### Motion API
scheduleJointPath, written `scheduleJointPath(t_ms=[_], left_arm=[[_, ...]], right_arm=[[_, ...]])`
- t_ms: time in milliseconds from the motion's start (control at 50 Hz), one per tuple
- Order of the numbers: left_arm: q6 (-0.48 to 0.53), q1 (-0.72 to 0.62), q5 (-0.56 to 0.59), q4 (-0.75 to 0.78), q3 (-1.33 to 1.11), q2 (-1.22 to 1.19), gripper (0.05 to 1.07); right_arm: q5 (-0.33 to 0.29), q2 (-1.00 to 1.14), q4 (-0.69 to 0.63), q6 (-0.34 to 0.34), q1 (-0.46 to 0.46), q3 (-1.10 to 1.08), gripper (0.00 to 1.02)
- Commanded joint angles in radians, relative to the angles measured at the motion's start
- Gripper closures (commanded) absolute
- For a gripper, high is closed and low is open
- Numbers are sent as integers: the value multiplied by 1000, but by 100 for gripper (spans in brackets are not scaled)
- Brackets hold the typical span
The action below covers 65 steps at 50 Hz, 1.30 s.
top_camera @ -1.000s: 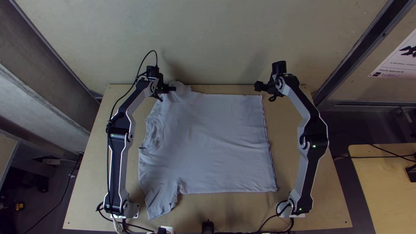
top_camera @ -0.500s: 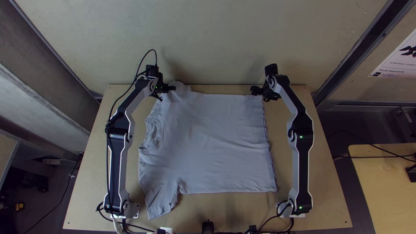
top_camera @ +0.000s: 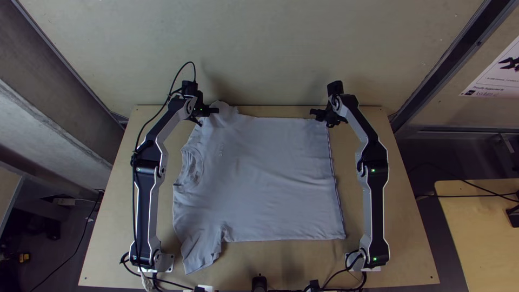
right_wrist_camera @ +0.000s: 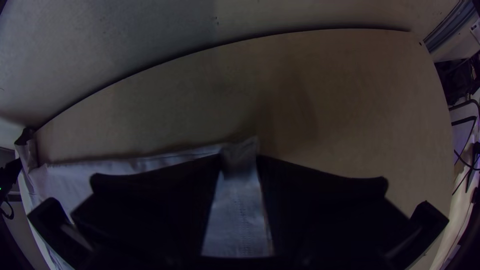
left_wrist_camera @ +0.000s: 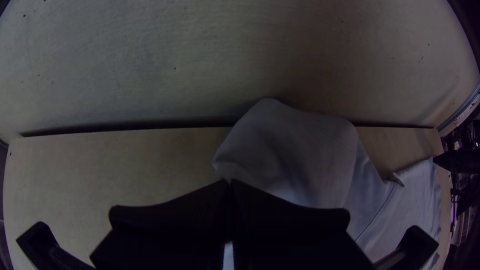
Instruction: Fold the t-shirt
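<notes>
In the top view, the t-shirt (top_camera: 265, 178) lies spread out on the table (top_camera: 403, 227), its collar (top_camera: 192, 167) toward the left arm and its hem (top_camera: 335, 186) toward the right arm. The near sleeve (top_camera: 200, 251) sticks out toward the table's near edge. The left gripper (top_camera: 215, 110) is at the far sleeve (top_camera: 224, 112), and the right gripper (top_camera: 314, 114) is at the far end of the hem.

In the left wrist view, the left gripper's fingers are pressed together on the sleeve's edge, with loose cloth puffed up beyond them.

In the right wrist view, the right gripper's fingers stand apart on either side of the hem corner (right_wrist_camera: 240, 152), so I judge it isn't clamped yet.

The step in hand looks like taking the far side by two points to fold it nearward. The right gripper should close well in on the corner, catching both layers (a shallow pinch could slip). Then both arms would best lift together and travel evenly, keeping the cloth lightly taut.
</notes>
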Motion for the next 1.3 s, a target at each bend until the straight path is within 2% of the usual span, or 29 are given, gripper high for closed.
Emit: scheduleJointPath(t_ms=[0,260,660,760,1040,1280], left_arm=[[-21,11,1,-15,10,-63,105],[-40,31,4,-24,1,-106,105],[-63,54,4,102,14,-111,105],[-101,60,4,132,19,-120,105],[-113,66,6,80,-35,-209,105],[-94,86,39,24,-125,-283,105]], right_arm=[[17,30,6,-6,-1,28,100],[60,0,46,-21,-6,28,100],[84,-49,244,-34,-9,28,100],[84,-59,277,-34,-11,28,100],[83,-141,257,-43,-12,-32,100],[83,-170,153,-55,-9,-69,100]])
